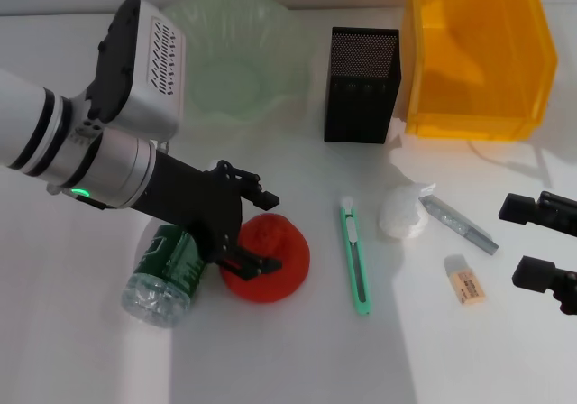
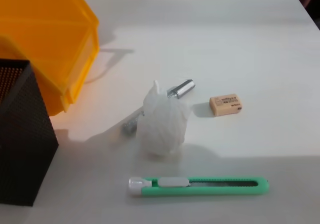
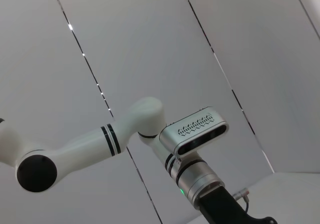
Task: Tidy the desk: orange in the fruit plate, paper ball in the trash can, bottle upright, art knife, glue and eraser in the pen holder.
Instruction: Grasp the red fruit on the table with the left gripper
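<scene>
The orange (image 1: 279,269) lies on the white desk beside the fallen bottle (image 1: 165,276). My left gripper (image 1: 263,228) is open just over the orange, one finger behind it and one across its top. The green art knife (image 1: 354,255) (image 2: 200,185), white paper ball (image 1: 403,213) (image 2: 162,124), silver glue stick (image 1: 458,224) (image 2: 181,89) and eraser (image 1: 465,280) (image 2: 226,105) lie right of the orange. My right gripper (image 1: 512,240) is open at the right edge, near the eraser. At the back stand the green fruit plate (image 1: 225,52), black mesh pen holder (image 1: 361,84) (image 2: 20,139) and yellow trash can (image 1: 473,52) (image 2: 45,39).
The bottle lies directly under my left forearm. The right wrist view shows only a grey wall and my left arm (image 3: 190,134). Bare desk runs along the front edge.
</scene>
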Robot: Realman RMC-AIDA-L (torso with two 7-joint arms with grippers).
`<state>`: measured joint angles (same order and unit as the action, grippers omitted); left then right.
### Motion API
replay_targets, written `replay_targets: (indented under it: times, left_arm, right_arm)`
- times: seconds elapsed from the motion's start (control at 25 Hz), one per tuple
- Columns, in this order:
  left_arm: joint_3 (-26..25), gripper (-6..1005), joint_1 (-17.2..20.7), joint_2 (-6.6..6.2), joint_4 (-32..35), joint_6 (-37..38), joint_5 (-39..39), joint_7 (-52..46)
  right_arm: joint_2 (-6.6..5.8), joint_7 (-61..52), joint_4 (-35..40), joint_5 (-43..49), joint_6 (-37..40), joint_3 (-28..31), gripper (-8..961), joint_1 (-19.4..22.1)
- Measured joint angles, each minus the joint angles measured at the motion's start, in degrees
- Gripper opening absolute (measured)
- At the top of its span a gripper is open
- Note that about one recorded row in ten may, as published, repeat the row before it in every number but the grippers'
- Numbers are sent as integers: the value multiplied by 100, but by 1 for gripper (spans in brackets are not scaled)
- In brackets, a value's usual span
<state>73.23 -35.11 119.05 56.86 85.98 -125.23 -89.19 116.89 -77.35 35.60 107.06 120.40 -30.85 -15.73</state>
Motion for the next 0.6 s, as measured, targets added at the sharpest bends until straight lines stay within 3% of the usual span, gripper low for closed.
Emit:
replay_targets:
  times: [0.32, 0.6]
  left_arm:
    - [298, 847, 0, 4, -5, -190, 10, 123]
    - [691, 565, 43, 10, -9, -502, 74, 134]
  right_arm:
    - [0, 1, -1, 0, 0, 0, 795, -23]
    - [2, 2, -1, 0, -46, 0, 791, -40]
